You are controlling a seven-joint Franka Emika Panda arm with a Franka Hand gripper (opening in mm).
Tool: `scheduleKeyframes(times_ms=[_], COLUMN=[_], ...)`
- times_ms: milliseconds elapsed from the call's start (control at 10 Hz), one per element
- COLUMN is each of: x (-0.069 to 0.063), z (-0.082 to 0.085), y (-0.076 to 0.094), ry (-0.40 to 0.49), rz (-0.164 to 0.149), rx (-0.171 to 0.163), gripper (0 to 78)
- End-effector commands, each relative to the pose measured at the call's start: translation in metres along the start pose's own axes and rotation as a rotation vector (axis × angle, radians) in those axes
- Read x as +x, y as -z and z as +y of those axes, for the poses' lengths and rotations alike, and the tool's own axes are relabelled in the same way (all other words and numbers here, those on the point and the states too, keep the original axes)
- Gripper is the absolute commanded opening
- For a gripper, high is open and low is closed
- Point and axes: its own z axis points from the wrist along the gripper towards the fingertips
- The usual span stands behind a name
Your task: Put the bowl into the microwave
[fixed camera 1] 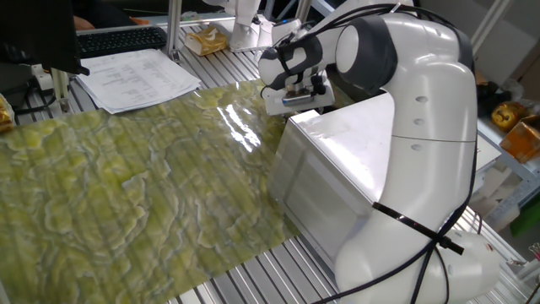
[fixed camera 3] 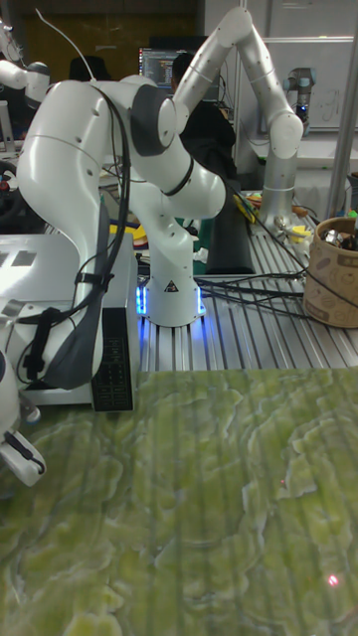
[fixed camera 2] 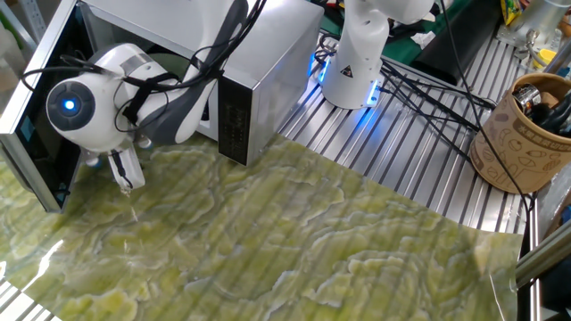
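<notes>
My claw [fixed camera 2: 125, 171] hangs empty just in front of the microwave [fixed camera 2: 259, 67] mouth, fingers wide open and pointing down over the green mat [fixed camera 2: 294, 241] on the worktop [fixed camera 2: 419, 169]; the bowl [fixed camera 2: 174, 64] shows as a pale green edge inside the microwave cavity, behind my wrist.

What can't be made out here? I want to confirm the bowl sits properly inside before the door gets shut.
- Bowl: in the other fixed view, only a pale sliver shows inside the microwave; the arm covers the rest.
- Microwave cavity: in one fixed view, it faces away from the camera.
- Gripper: the gap between the jaws is unclear, seen edge-on; the tall view's left edge cuts it off.
</notes>
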Motion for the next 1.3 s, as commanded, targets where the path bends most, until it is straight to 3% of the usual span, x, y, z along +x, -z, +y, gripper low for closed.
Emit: scheduleKeyframes(times_ms=[100, 400, 500, 700, 1100, 1200, 1300], x=[0.000, 0.000, 0.000, 0.000, 0.005, 0.006, 0.005], z=[0.000, 0.000, 0.000, 0.000, -0.001, -0.005, -0.020], y=[0.002, 0.002, 0.002, 0.002, -0.009, -0.011, -0.012], ry=[0.075, 0.086, 0.120, 0.121, 0.091, 0.103, 0.131], rz=[-0.005, 0.008, -0.029, -0.035, -0.015, -0.006, 0.027], rx=[-0.142, -0.138, -0.090, -0.078, -0.055, -0.052, -0.068], gripper=[77.5, 77.5, 77.5, 77.5, 77.5, 77.5, 77.5])
